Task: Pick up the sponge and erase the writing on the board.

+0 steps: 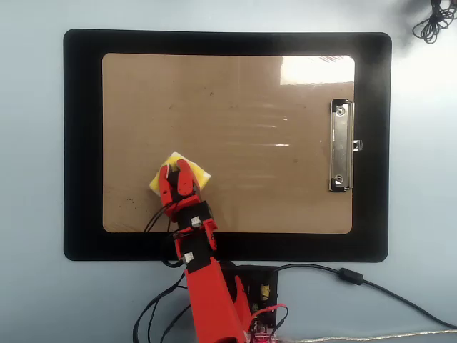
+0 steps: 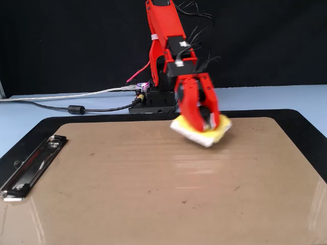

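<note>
Sponge (image 1: pixel 180 171) clamped in the jaws lies on the glossy brown board (image 1: pixel 235 93), black mat (image 1: pixel 82 143) around.

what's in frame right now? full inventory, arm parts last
board: 1, glossy brown, centred on the mat; only faint specks show, no clear writing
clip: 1, silver, right edge of the board in the overhead view
mat: 1, black, under the board
table: 1, pale blue, around the mat
sponge: 1, yellow with a white edge, lower left part of the board in the overhead view, under the claw
cables: several, black and grey, from the arm's base across the table
cord: 1 black bundle, top right corner in the overhead view
arm: 1, red, reaching in from the bottom edge in the overhead view
claw: 1, red, closed on the sponge
</note>
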